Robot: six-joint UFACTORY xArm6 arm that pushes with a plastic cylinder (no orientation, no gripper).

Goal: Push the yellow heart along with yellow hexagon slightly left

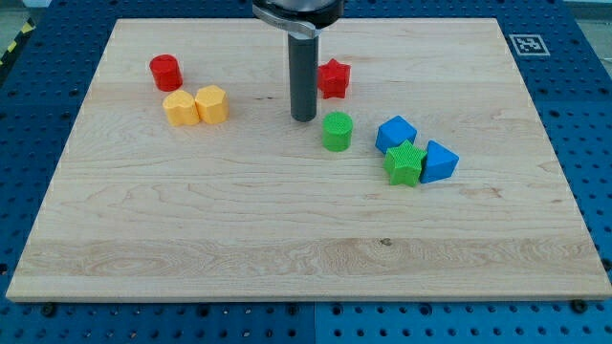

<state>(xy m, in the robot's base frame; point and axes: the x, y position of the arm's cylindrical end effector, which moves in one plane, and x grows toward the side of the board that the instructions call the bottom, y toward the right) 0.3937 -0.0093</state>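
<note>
Wooden board on a blue pegboard table. Yellow heart and yellow hexagon sit touching side by side in the upper left, heart on the view's left. Red cylinder lies just above the heart. My tip is in motion well to the right of the pair, touching no block; no fingers fitted. Red star and green cylinder flank it. Further right: blue block, green star, second blue block, clustered.
</note>
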